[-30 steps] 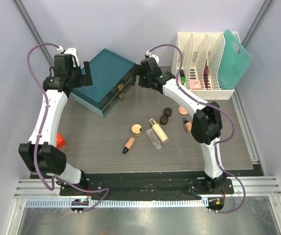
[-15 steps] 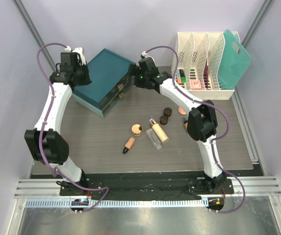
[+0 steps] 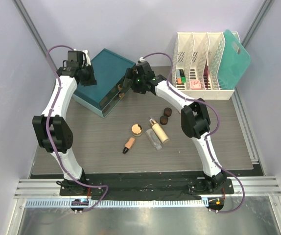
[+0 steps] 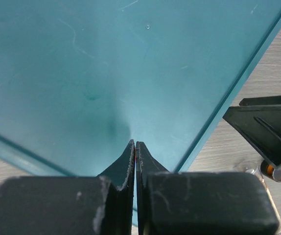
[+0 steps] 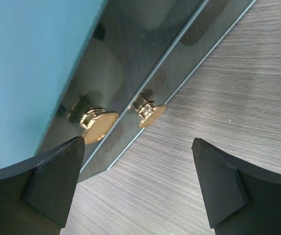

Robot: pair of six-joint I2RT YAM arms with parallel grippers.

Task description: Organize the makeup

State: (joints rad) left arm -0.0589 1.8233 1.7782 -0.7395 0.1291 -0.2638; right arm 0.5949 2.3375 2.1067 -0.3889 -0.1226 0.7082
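Observation:
The makeup lies loose mid-table: a tan bottle (image 3: 159, 131), a clear bottle (image 3: 153, 139), a small black-capped tube (image 3: 128, 145), a round peach compact (image 3: 137, 129) and two dark-brown jars (image 3: 166, 115). My left gripper (image 3: 88, 80) (image 4: 135, 145) is shut on nothing, its tips just above the teal drawer box lid (image 3: 106, 73) (image 4: 81, 73); I cannot tell if they touch it. My right gripper (image 3: 126, 87) (image 5: 140, 166) stands open in front of the box's drawers, close to two gold knobs (image 5: 99, 122) (image 5: 150, 113), with nothing between its fingers.
A white slotted rack (image 3: 201, 66) stands at the back right with a few small items in its slots and a teal board (image 3: 236, 58) leaning on it. An orange object (image 3: 60, 140) sits at the table's left edge. Pale lavender walls close in on both sides.
My left gripper has shut and swung right over the box lid. My right gripper has moved left, up to the drawer knobs, still open. The makeup has not moved.

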